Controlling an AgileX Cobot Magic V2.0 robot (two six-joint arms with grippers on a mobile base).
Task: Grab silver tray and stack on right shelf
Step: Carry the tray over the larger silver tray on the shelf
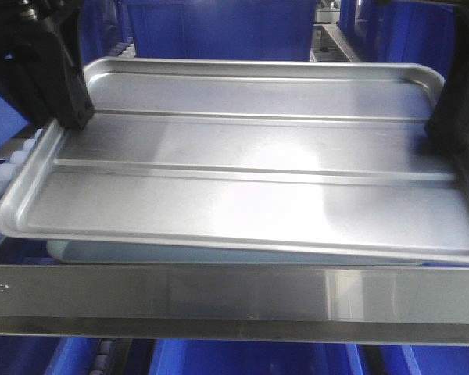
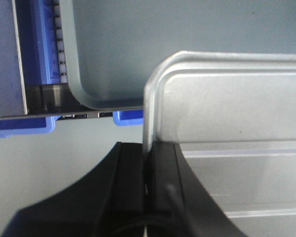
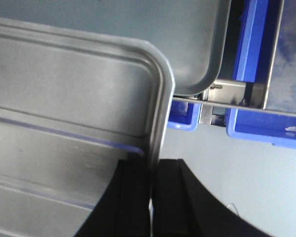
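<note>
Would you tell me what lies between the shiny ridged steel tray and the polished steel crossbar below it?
A duller grey tray lies there, its front edge showing in the front-facing view.

Grey tray [image 1: 219, 251] is almost all hidden under the silver tray [image 1: 242, 156]; only a front strip shows in the front view. Silver tray's right end is cut by the frame edge there. Left gripper [image 1: 72, 113] is cut off by the top edge, right gripper [image 1: 444, 141] by the right edge (just dark fingers visible). Rollers [image 1: 14, 166] are covered by the trays apart from a few at left. Shelf [image 1: 234, 293] crossbar runs off both sides; screws [image 1: 4, 287] too small to tell head type. Bins [image 1: 219, 31] behind are blurred. Wrist views: both trays cropped, gripper bodies cut by the bottom edge, pinching faces hidden against the rim, focus soft.
</note>
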